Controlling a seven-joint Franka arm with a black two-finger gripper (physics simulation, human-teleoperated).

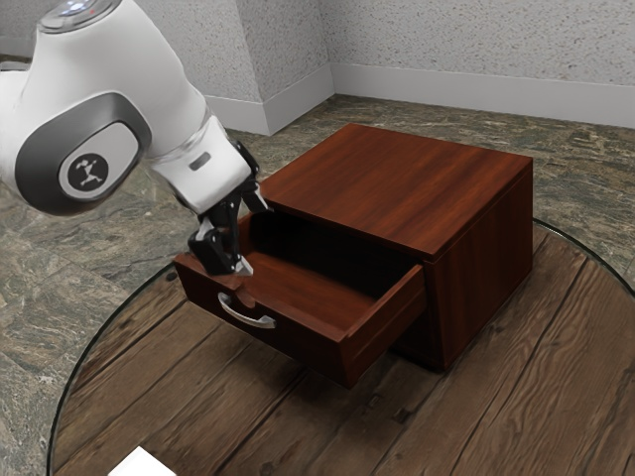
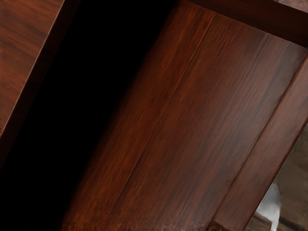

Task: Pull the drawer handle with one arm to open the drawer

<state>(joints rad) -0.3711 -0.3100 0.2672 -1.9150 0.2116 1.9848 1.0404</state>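
Reddish-brown wood throughout: drawer (image 1: 308, 347) standing a good way out of the cabinet (image 1: 397, 183), open top showing a bare floor, both set on the round table (image 1: 496, 397), drawer front facing the table's edge at the exterior view's lower left. Silver handle (image 1: 246, 313) fixed on the outer face of the drawer front, long axis running along that front, level with the table top, slanting from the exterior view's left down toward its right. Black gripper (image 1: 226, 263) poised at the top edge of the drawer front, directly above the handle and near it, seemingly apart from the metal; cannot tell whether spread or closed, too merged with the dark wood to read. From the wrist view, looking down into the drawer (image 2: 192, 134), dark cabinet mouth on one side and front board on the other, with a sliver of the handle (image 2: 270, 204) beyond that board, outside and below the hand. Judged from this: task well along, drawer already open by a large share of its travel. For any further pull, need to drop down the outer face to the handle, straddle it across its short axis, then draw straight away from the cabinet toward that lower-left table edge. Risk of catching the board's rim instead of the bar if lowered too close to the wood.
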